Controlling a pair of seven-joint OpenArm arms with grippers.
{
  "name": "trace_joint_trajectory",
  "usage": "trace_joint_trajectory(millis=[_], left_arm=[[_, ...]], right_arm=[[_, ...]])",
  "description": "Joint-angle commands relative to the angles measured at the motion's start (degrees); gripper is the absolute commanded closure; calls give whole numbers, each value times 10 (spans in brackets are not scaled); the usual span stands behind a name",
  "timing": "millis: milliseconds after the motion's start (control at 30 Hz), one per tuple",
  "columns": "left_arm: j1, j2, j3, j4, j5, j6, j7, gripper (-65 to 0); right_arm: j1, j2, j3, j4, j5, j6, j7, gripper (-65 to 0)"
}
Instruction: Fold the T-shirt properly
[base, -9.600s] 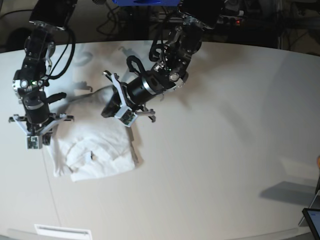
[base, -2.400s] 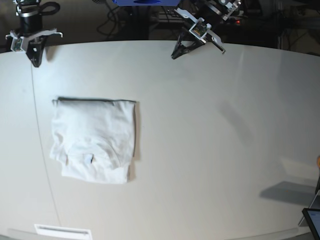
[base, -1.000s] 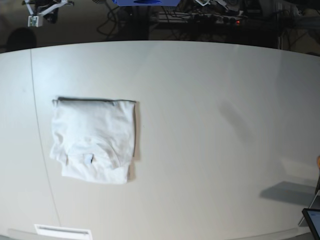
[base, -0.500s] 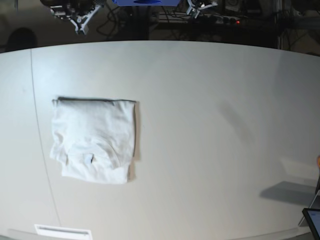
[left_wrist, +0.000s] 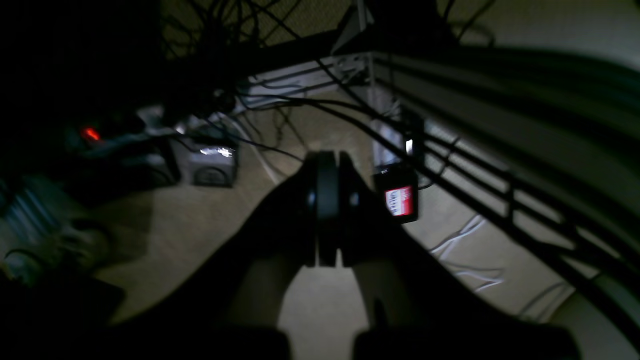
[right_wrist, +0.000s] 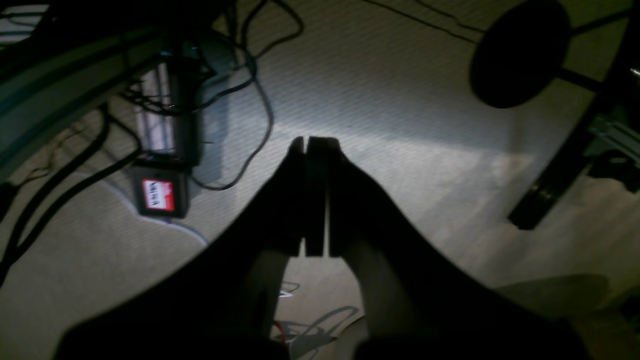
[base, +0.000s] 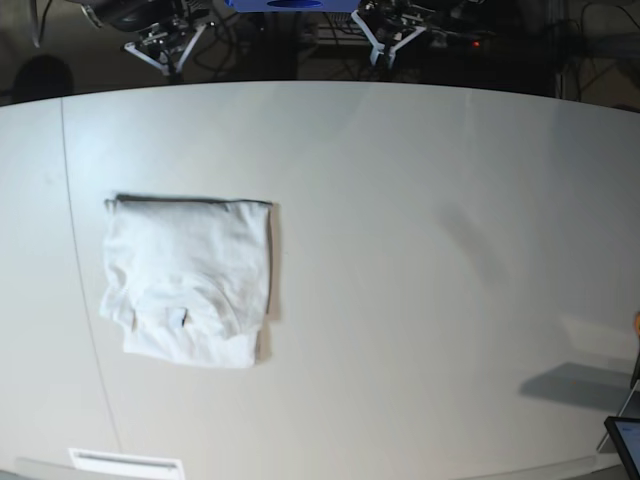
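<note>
My arms have pulled back off the counter; both hands, left hand and right hand, are closed and empty. The T-shirt lies folded, and only a careless return sweep would rumple it.

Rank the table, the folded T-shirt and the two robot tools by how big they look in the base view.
1. The table, filling most of the view.
2. The T-shirt, a folded rectangle lying on it.
3. The left tool and right tool, small at the far edge; they look about alike, and they are farther from the camera, so I won't rank them.
</note>
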Motion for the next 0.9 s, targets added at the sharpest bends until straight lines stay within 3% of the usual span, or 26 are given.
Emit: trace_joint_trajectory(millis=[0, 267, 867], left_arm=[[-1, -3, 0, 1, -6, -4, -4, 0], [-1, -5, -4, -2, 55, -4, -3, 0], [-1, -4, -6, 1, 54, -4, -4, 0]], right_arm=[[-1, 5, 0, -1, 0, -2, 6, -10], [-13, 7, -1, 4, 1, -2, 8, -10], [-12, 15, -5, 4, -1, -4, 6, -10]])
